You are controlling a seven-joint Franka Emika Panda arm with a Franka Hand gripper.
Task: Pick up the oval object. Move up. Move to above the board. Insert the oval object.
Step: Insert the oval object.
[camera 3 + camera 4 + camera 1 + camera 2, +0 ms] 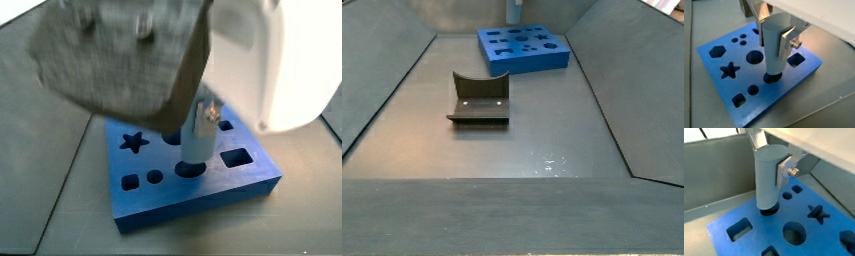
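The oval object (774, 47) is a tall, pale blue peg. It stands up straight, and its bottom end hangs a little above a dark oval hole (772, 78) in the board (724, 95). In both wrist views part of the hole shows as a dark patch below the foot of the peg.

The gripper (777, 34) is above the board and pinches the oval object near its top. One flat silver finger (785, 167) presses against the side of the peg.

The board is a thick blue square slab. Around the peg are other holes: a star hole (729, 70), a round hole (754, 57) and a square hole (796, 60). The peg is closer to the edge of the board with the square hole than to the middle.

In a side view the board (525, 48) lies at the far end of a grey bin floor (529, 140), close to the back wall. The fixture (480, 98) stands well apart from the board, with bare floor all around it.
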